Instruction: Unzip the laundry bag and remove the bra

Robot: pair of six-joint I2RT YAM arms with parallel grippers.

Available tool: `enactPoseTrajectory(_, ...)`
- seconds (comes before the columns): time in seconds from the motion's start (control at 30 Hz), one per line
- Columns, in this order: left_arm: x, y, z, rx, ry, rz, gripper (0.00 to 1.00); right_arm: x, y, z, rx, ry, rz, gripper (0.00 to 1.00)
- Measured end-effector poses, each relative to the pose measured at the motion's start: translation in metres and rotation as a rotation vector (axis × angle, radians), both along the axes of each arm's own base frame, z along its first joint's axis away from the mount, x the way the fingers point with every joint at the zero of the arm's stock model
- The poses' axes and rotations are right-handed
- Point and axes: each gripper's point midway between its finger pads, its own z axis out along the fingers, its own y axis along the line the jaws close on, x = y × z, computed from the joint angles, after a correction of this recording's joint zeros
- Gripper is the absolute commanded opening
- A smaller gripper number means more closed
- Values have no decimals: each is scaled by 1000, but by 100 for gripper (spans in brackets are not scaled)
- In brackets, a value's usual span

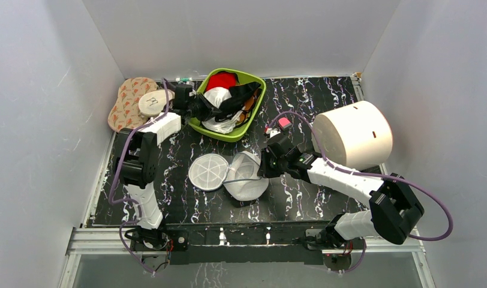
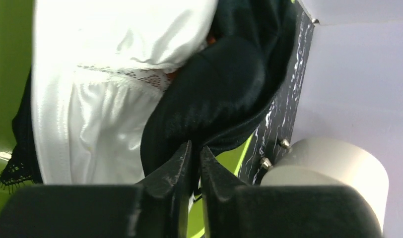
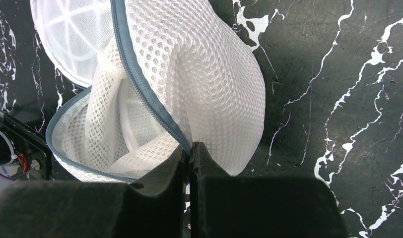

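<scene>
The laundry bag lies unzipped mid-table, its two white mesh halves spread side by side. In the right wrist view the laundry bag shows a hollow inside and a grey-blue zipper. My right gripper is shut on the rim of the bag at the zipper. The white glossy bra rests in the green basket. My left gripper hangs over that basket, shut to a thin slit. Its tips are against a black garment, beside the bra.
The basket also holds a red garment and the black garment. A large white cylinder stands at the right. A cream round cap on a patterned pad lies at the back left. A small pink object sits behind the right gripper.
</scene>
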Motion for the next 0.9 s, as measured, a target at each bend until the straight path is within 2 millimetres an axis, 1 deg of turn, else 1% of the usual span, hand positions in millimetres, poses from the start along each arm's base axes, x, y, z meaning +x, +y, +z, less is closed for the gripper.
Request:
enactPoseTrajectory(0.07, 0, -2, 15, -1, -42, -28, 30, -1, 0, -1, 1, 1, 0, 0)
enactPoseTrajectory(0.17, -2, -4, 25, 10, -77, -71, 48, -2, 0, -2, 1, 7, -1, 0)
enactPoseTrajectory(0.27, -6, -5, 37, 31, -109, -116, 60, -2, 0, -2, 3, 7, -2, 0)
enactPoseTrajectory(0.3, -7, -4, 43, 41, -127, -131, 71, -2, 0, -1, 5, 6, -3, 0)
enactPoseTrajectory(0.33, -9, -4, 52, 52, -151, -146, 77, -2, 0, 0, 6, 4, -3, 0)
enactPoseTrajectory(0.43, -20, 0, 85, 90, -234, -187, 81, -2, 0, 0, 8, 3, -3, 0)
enactPoseTrajectory(0.47, -28, 3, 100, 109, -277, -202, 81, -2, 0, 0, 8, 4, -2, 0)
enactPoseTrajectory(0.5, -35, 5, 112, 121, -310, -211, 82, -2, 0, 0, 9, 5, -1, 0)
enactPoseTrajectory(0.57, -63, 13, 131, 152, -378, -232, 82, -2, 0, 0, 10, 5, 0, 0)
enactPoseTrajectory(0.6, -80, 18, 135, 168, -400, -243, 83, -2, 0, 0, 10, 5, -1, 0)
enactPoseTrajectory(0.63, -99, 23, 133, 183, -409, -253, 83, -2, 0, 0, 10, 5, -1, 0)
enactPoseTrajectory(0.7, -136, 33, 119, 213, -398, -271, 84, -2, 0, 0, 9, 5, -1, 0)
enactPoseTrajectory(0.8, -189, 50, 79, 263, -307, -296, 84, -2, 0, 0, 9, 6, 0, 0)
enactPoseTrajectory(0.83, -210, 58, 55, 289, -234, -303, 84, -2, 0, -1, 8, 8, 1, 0)
enactPoseTrajectory(0.87, -219, 62, 52, 296, -225, -300, 83, -3, 1, -2, 7, 11, 3, 0)
enactPoseTrajectory(0.9, -229, 67, 44, 314, -190, -291, 82, -3, 1, -3, 5, 15, 4, 0)
